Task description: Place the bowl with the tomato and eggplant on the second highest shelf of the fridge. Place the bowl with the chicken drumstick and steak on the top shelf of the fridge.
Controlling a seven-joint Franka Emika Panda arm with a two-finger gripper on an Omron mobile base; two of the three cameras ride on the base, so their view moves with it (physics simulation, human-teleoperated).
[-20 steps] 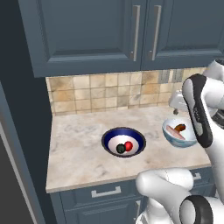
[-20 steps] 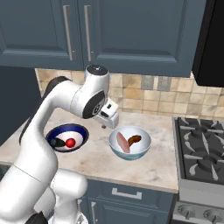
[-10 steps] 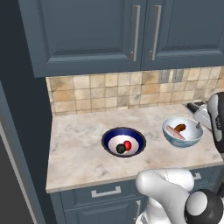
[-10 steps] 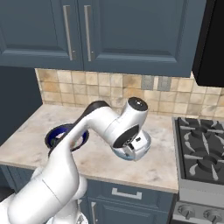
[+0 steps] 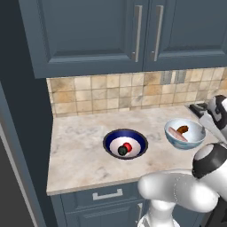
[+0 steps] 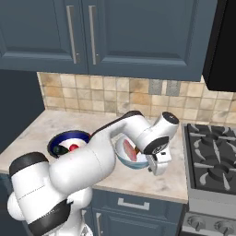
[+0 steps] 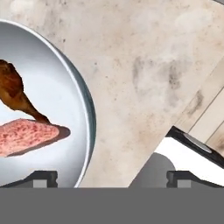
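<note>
A dark blue bowl (image 5: 125,142) holds the red tomato (image 5: 127,146) and the dark eggplant (image 5: 121,151); it sits mid-counter. To its right a pale blue bowl (image 5: 184,134) holds the brown chicken drumstick (image 7: 14,94) and the pink steak (image 7: 27,136). My gripper (image 6: 155,168) points down at that bowl's right rim (image 7: 87,109) and is open. In the hand view, the gripper (image 7: 111,177) straddles the rim, one fingertip over the bowl's inside and one over the counter. The fridge's top shelf and second highest shelf are out of view.
A black stove (image 6: 212,156) adjoins the counter just right of the pale bowl, its edge (image 7: 194,146) close to my outer finger. Blue wall cabinets (image 5: 111,35) hang above the tiled backsplash. A dark tall panel (image 5: 17,133) borders the counter's left end.
The arm swung right from between the two bowls and dropped to the pale bowl's right rim. The jaws stayed open. Both bowls kept their places.
</note>
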